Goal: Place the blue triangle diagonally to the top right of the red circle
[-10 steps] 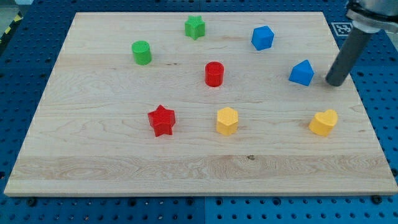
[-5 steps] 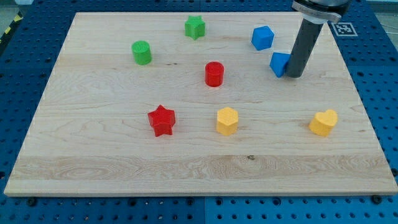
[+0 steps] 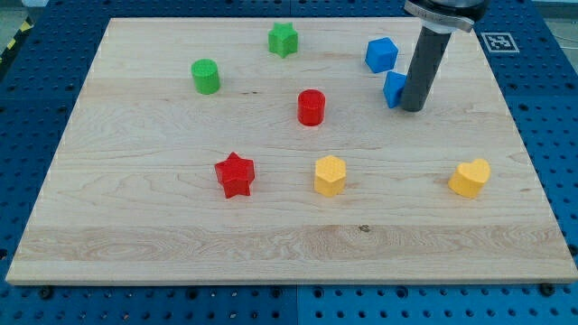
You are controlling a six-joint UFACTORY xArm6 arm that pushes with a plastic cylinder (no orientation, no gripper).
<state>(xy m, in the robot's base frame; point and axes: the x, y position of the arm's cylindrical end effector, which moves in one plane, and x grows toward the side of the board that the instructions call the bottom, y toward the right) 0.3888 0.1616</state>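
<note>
The blue triangle [image 3: 394, 88] lies on the wooden board [image 3: 163, 226], right of the red circle [image 3: 311, 106] and slightly higher. The rod partly hides its right side. My tip [image 3: 413, 107] touches the triangle's right edge. A second blue block [image 3: 381, 54], a cube-like shape, sits just above the triangle, close to it.
A green star [image 3: 283, 39] is at the view's top centre, a green cylinder [image 3: 206, 76] at upper left. A red star [image 3: 235, 174] and a yellow hexagon [image 3: 330, 175] sit below the red circle. A yellow heart [image 3: 470, 178] is at the right.
My tip has moved left across the board's right side, pushing the blue triangle left and slightly up, from near the right edge to just below the other blue block.
</note>
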